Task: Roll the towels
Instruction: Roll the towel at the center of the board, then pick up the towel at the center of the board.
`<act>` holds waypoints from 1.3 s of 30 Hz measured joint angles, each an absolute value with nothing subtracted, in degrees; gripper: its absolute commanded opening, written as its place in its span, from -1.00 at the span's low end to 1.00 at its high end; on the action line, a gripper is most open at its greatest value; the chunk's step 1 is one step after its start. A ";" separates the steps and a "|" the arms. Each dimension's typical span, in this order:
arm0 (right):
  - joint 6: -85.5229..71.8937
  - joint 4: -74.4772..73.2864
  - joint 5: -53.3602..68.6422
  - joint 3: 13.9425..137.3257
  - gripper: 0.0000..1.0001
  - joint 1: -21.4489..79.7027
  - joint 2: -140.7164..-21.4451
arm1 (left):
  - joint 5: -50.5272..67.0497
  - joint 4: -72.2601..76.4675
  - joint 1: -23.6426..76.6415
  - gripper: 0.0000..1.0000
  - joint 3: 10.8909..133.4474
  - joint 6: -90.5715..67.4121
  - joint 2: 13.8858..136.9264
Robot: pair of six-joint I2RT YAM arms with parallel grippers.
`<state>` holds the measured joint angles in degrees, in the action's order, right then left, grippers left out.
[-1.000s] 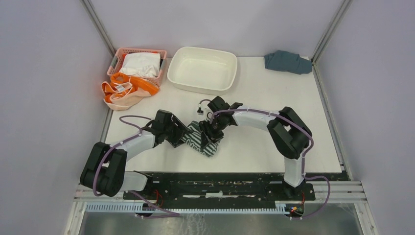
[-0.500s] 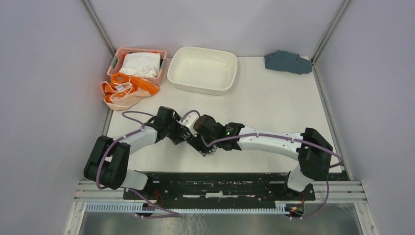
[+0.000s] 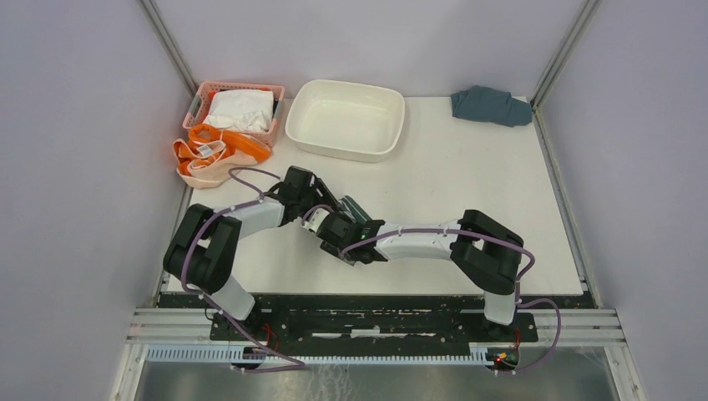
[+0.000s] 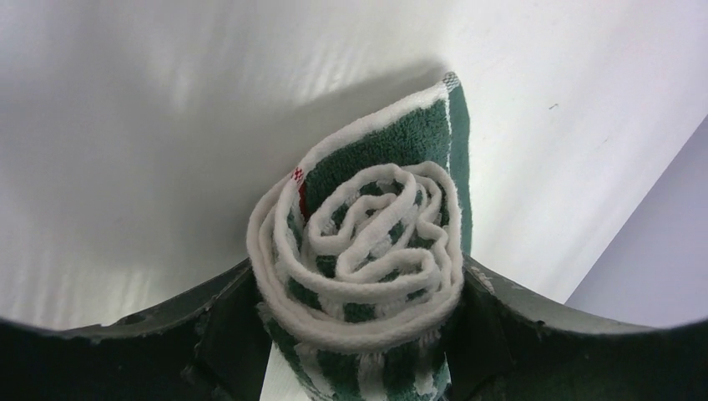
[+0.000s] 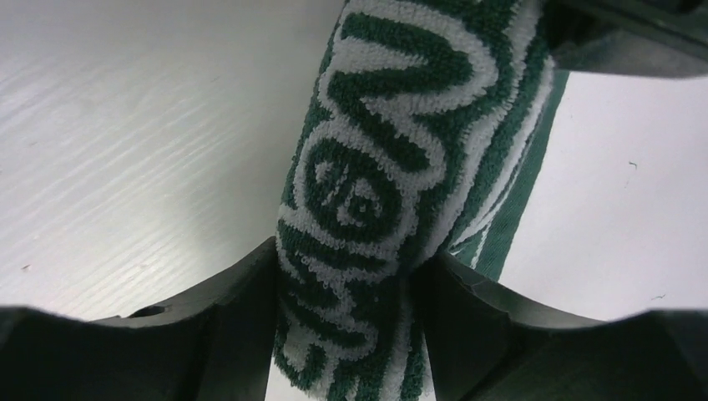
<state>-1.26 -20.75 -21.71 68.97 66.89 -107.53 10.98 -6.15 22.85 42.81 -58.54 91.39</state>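
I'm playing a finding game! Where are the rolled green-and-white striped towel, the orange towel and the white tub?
Rolled green-and-white striped towel point(image 4: 367, 242): left wrist view, spiral end.
Crumpled orange-and-peach towel point(image 3: 213, 159): top view, its middle.
White rectangular plastic tub point(image 3: 342, 150): top view, near wall.

The top camera looks steeply down from above and behind the arm bases, taking in the whole counter point(image 3: 467, 192). Each wrist camera looks out along its own tool from very close. The left tool point(image 4: 359, 334) camera faces the spiral end of the green-and-white striped towel point(image 4: 376, 242), and the right tool point(image 5: 351, 326) camera faces its side. All three views share that towel.
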 measured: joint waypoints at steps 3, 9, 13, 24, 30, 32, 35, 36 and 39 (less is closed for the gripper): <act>-1.21 -20.12 -21.69 68.97 -0.10 65.43 -108.09 | 10.68 -4.38 23.94 0.52 44.99 -57.06 93.73; -2.17 -20.14 -13.34 68.88 -0.39 61.41 -106.83 | 8.73 -4.49 24.51 0.61 45.65 -55.35 92.97; -4.36 -19.18 -3.79 68.79 -0.44 57.89 -106.32 | 6.92 -6.70 23.40 0.71 44.88 -55.37 90.43; -13.13 -10.31 23.09 66.61 -0.45 49.63 -108.03 | 6.31 -8.05 14.70 0.77 32.62 -59.72 68.84; -18.98 -2.90 36.01 64.53 -0.45 47.00 -110.61 | 11.18 -4.93 14.59 0.77 24.36 -62.76 64.45; -20.93 -0.80 39.35 63.92 -0.45 46.54 -111.68 | 12.82 -2.52 14.57 0.77 22.26 -64.14 64.47; -23.35 1.48 43.24 63.59 -0.46 45.93 -113.14 | 14.66 1.26 14.59 0.77 20.01 -66.06 64.90; -24.29 2.28 44.45 63.48 -0.46 45.67 -113.62 | 15.09 2.31 14.59 0.77 19.57 -66.35 65.23; -27.14 5.10 47.59 62.81 -0.46 44.97 -114.87 | 16.14 6.00 14.94 0.76 18.28 -67.51 66.92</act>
